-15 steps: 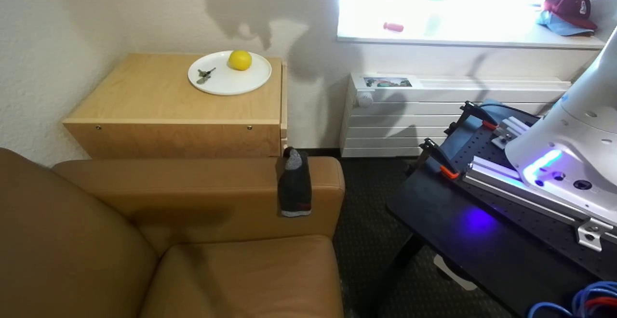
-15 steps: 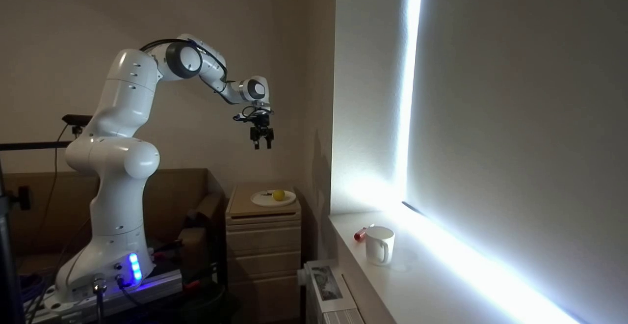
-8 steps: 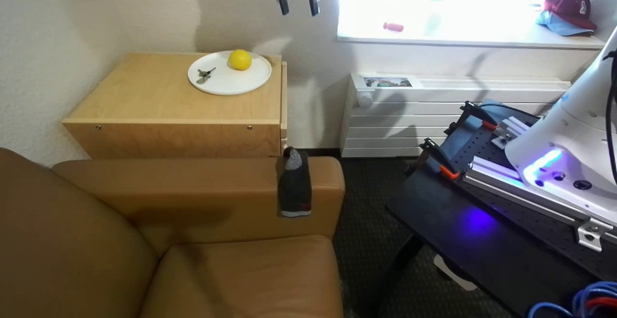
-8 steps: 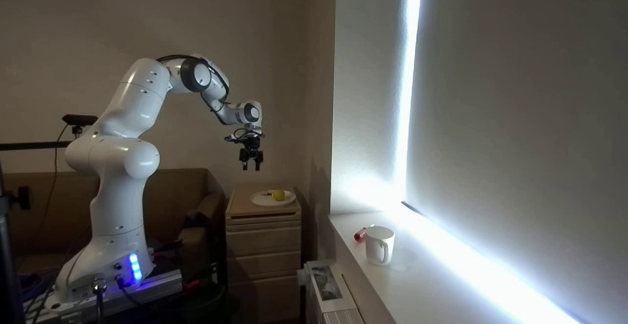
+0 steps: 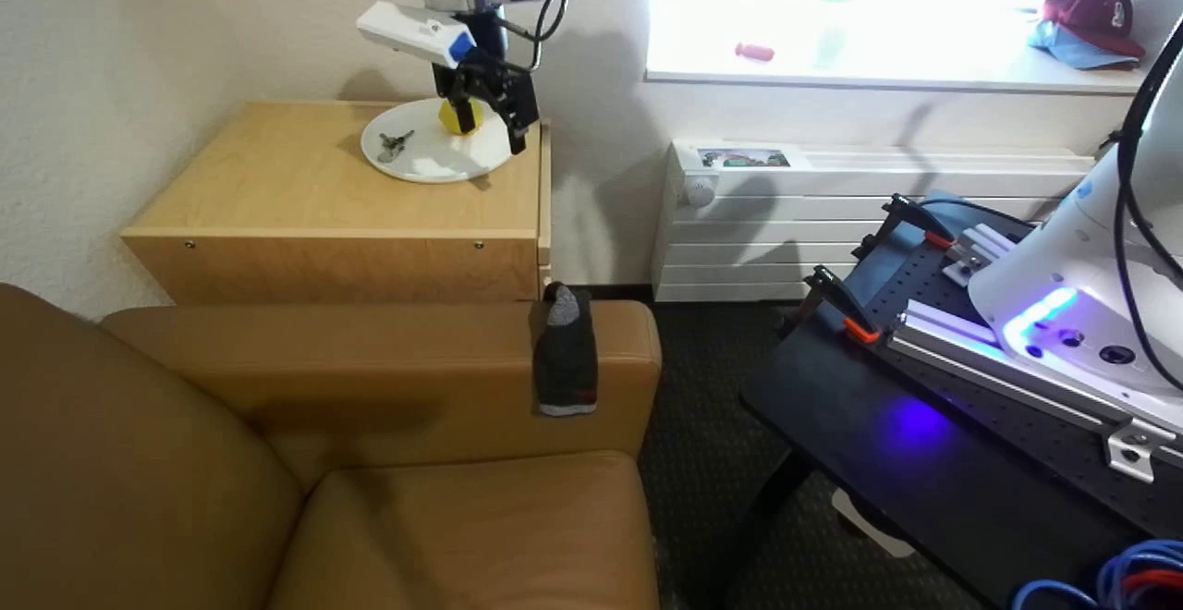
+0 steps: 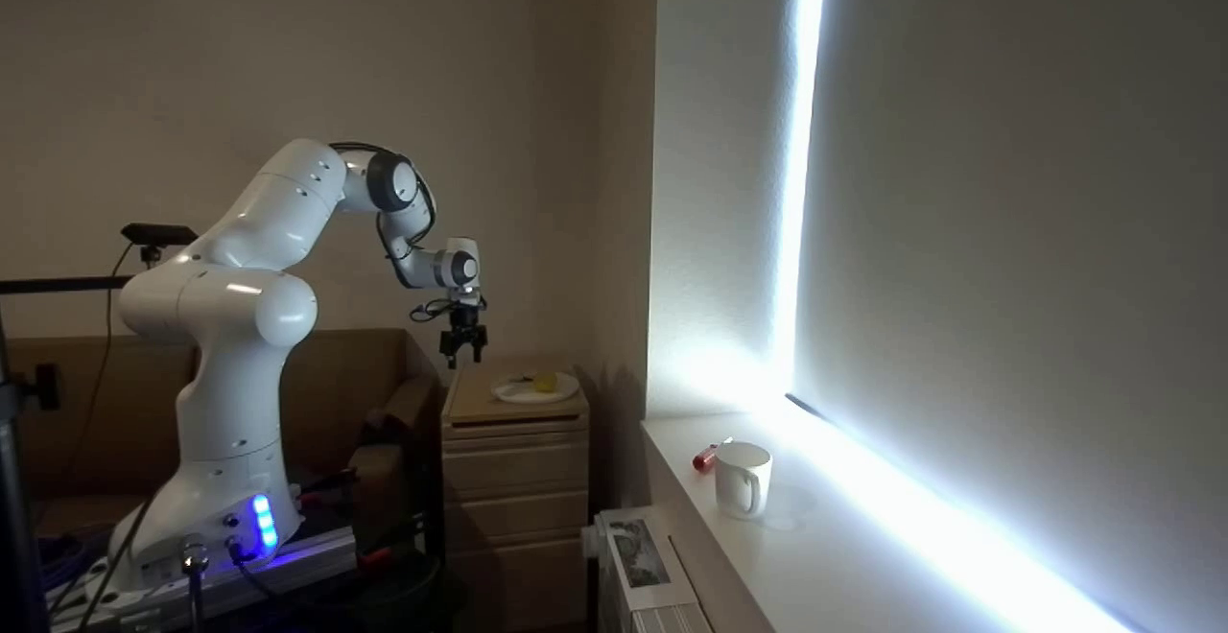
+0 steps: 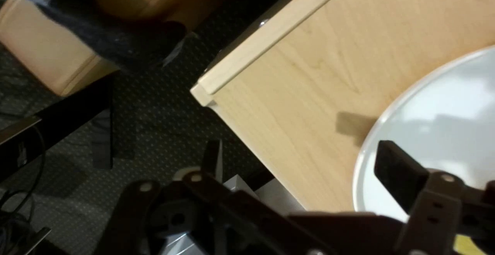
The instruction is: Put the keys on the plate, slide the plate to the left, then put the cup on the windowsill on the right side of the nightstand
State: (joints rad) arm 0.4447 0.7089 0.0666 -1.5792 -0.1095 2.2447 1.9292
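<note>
The small dark keys [image 5: 396,142] lie on the left part of the white plate [image 5: 434,164]. The plate rests on the tan nightstand [image 5: 305,185], near its right edge; it also shows in the wrist view [image 7: 456,104]. My gripper [image 5: 492,135] is open and empty, above the plate's right side. In the wrist view [image 7: 301,156], one finger overlaps the plate and the other lies past the nightstand's edge. The keys are out of the wrist view. A white cup [image 6: 742,481] stands upright on the white windowsill [image 6: 815,575]; glare washes it out in an exterior view.
A yellow fruit [image 6: 545,383] sits on the plate, partly behind a gripper finger in an exterior view [image 5: 448,120]. A red object [image 6: 705,458] lies beside the cup. A brown couch [image 5: 416,351] with a dark sock [image 5: 566,356], a radiator [image 5: 878,185] and a cap [image 5: 1091,14] are nearby.
My arm has reached down: the gripper has come from high up to low over the plate's right side. Its jaws have stayed open. Plate, keys, fruit and cup have not moved.
</note>
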